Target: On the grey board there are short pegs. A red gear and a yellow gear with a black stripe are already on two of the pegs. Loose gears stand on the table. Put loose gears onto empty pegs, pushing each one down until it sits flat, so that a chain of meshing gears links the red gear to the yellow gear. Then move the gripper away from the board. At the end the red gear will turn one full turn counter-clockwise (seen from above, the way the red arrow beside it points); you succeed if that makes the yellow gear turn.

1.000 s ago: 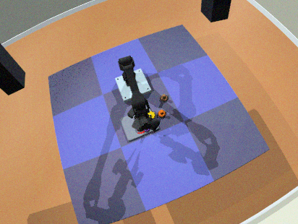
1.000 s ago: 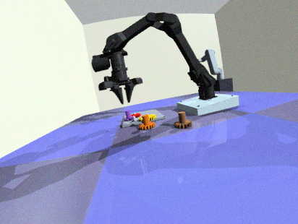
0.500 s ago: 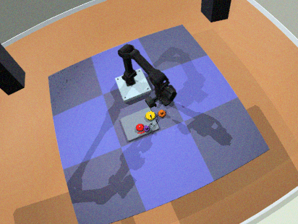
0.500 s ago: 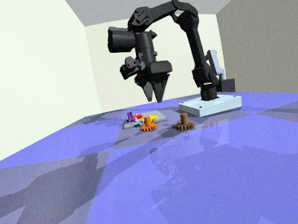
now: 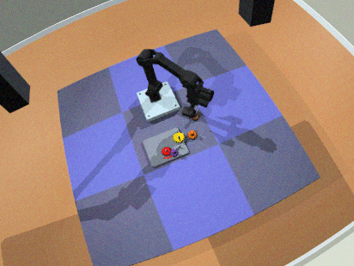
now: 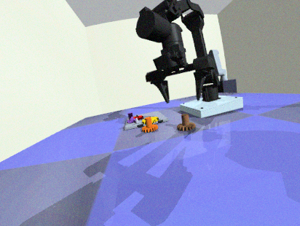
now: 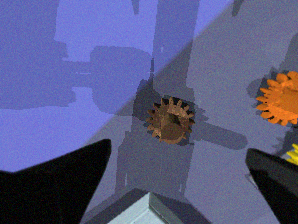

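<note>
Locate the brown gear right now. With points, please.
In the wrist view, the brown gear (image 5: pixel 196 117) (image 6: pixel 186 126) (image 7: pixel 171 121) stands on the table, left of the orange gear (image 5: pixel 192 135) (image 6: pixel 149 127) (image 7: pixel 284 100).
</note>
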Available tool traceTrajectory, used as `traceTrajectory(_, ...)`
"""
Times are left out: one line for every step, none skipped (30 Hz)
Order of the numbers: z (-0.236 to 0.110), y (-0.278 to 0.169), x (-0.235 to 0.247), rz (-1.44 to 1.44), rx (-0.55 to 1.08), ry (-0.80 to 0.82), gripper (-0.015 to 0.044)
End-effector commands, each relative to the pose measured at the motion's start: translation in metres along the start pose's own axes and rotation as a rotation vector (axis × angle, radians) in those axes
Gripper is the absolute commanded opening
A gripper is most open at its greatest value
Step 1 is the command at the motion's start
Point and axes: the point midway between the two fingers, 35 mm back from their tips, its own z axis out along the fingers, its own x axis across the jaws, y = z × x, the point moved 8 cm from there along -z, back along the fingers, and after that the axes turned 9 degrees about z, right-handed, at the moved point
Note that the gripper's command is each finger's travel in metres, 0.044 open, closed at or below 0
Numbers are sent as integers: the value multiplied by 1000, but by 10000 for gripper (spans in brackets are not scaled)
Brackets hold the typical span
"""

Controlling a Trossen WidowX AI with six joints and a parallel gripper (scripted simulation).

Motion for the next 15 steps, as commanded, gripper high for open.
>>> traceTrajectory(8,-3,1,-10,12,-6,440)
traceTrajectory(9,-3,1,-10,12,-6,440)
traceTrajectory(13,-3,1,-10,12,-6,440)
traceTrajectory(18,-3,1,-10,12,-6,440)
traceTrajectory(22,-3,1,-10,12,-6,440)
traceTrajectory(23,-3,1,-10,12,-6,440)
traceTrajectory(23,-3,1,-10,12,-6,440)
traceTrajectory(23,-3,1,-10,12,-6,440)
traceTrajectory(23,-3,1,-10,12,-6,440)
traceTrajectory(24,-3,1,-10,12,-6,440)
traceTrajectory(26,-3,1,-10,12,-6,440)
traceTrajectory(27,-3,1,-10,12,-6,440)
traceTrajectory(29,-3,1,-10,12,-6,440)
traceTrajectory(30,-3,1,-10,12,-6,440)
traceTrajectory(32,-3,1,-10,12,-6,440)
